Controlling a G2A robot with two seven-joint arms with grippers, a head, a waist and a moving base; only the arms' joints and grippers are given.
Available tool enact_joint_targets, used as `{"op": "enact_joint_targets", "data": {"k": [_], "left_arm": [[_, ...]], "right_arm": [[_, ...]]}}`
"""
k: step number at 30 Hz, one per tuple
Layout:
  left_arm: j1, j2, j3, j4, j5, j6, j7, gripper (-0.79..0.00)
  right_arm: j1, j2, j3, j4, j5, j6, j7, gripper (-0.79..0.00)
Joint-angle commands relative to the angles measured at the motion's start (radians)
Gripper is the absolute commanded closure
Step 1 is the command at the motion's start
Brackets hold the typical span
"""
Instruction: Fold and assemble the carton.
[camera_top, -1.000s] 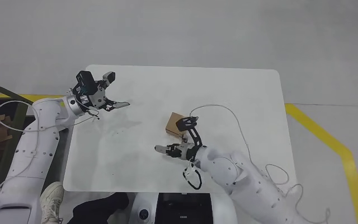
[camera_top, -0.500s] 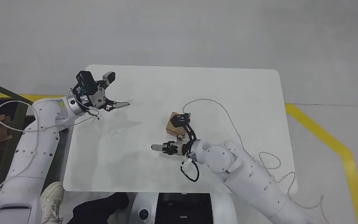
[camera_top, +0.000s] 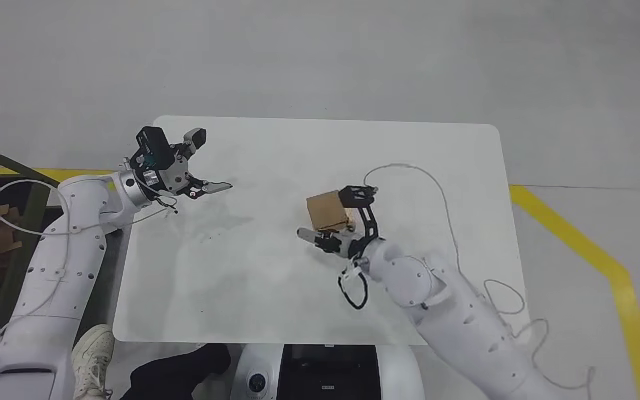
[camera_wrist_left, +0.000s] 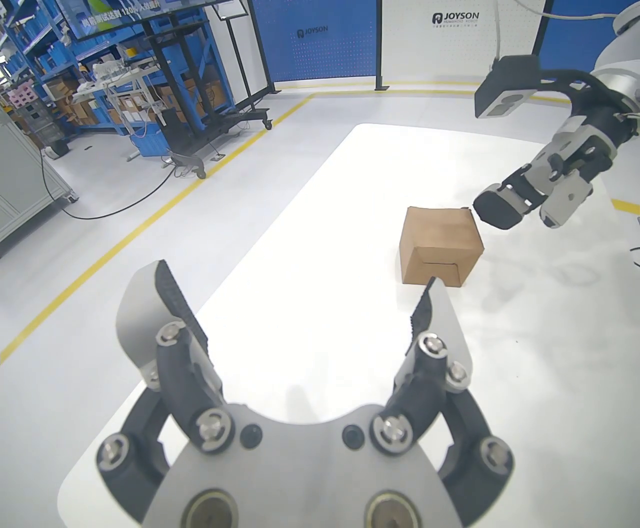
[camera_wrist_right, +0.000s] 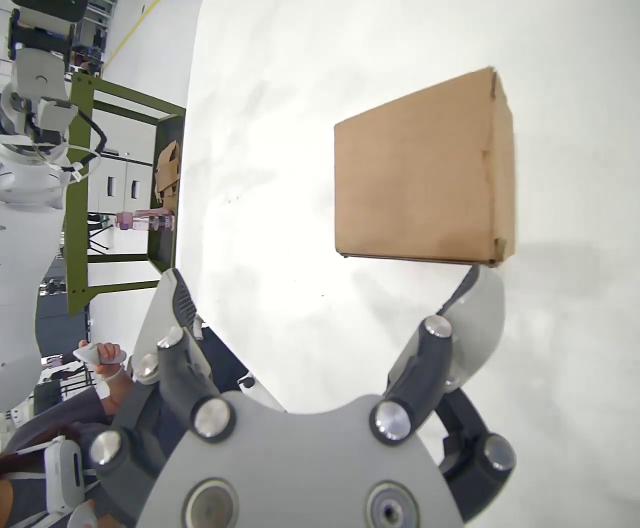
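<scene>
Nearest, the right claw (camera_wrist_right: 324, 280) is spread and holds nothing, one fingertip (camera_wrist_right: 474, 287) seemingly touching a corner of the carton (camera_wrist_right: 420, 185). This matte brown cardboard cube, crisp-edged with its flap tucked, sits mid-worktop (camera_top: 430, 160) and looks nearly assembled. Next, the seams probably want pressing flush without sliding the box. Farther off, the left claw (camera_wrist_left: 295, 285) hovers spread, empty.

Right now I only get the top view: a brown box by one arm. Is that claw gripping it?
Observer: No. The right gripper is open, with one finger beside the carton's corner.
Operator: Is the box closed up?
Observer: Yes. Its side shows a tucked flap.
Operator: And the other claw?
Observer: The left gripper is open and empty, pointing at the carton from across the table.
</scene>
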Motion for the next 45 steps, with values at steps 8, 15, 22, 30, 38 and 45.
{"op": "enact_joint_targets", "data": {"k": [8,15,22,30,38,45], "left_arm": [[0.000,0.000,0.000,0.000,0.000,0.000,0.000,-0.785],[0.000,0.000,0.000,0.000,0.000,0.000,0.000,-0.785],[0.000,0.000,0.000,0.000,0.000,0.000,0.000,-0.785],[0.000,0.000,0.000,0.000,0.000,0.000,0.000,-0.785],[0.000,0.000,0.000,0.000,0.000,0.000,0.000,-0.785],[0.000,0.000,0.000,0.000,0.000,0.000,0.000,-0.785]], "right_arm": [[-0.053,0.020,-0.018,-0.042,-0.304,-0.013,-0.017,-0.785],[0.005,-0.001,-0.074,0.040,-0.372,-0.017,-0.011,-0.785],[0.053,-0.028,-0.128,0.104,-0.416,-0.003,-0.021,-0.785],[0.081,-0.053,-0.158,0.147,-0.471,0.059,-0.012,-0.785],[0.086,-0.070,-0.161,0.162,-0.494,0.068,-0.007,-0.653],[0.087,-0.081,-0.152,0.170,-0.502,0.074,0.004,-0.419]]}}
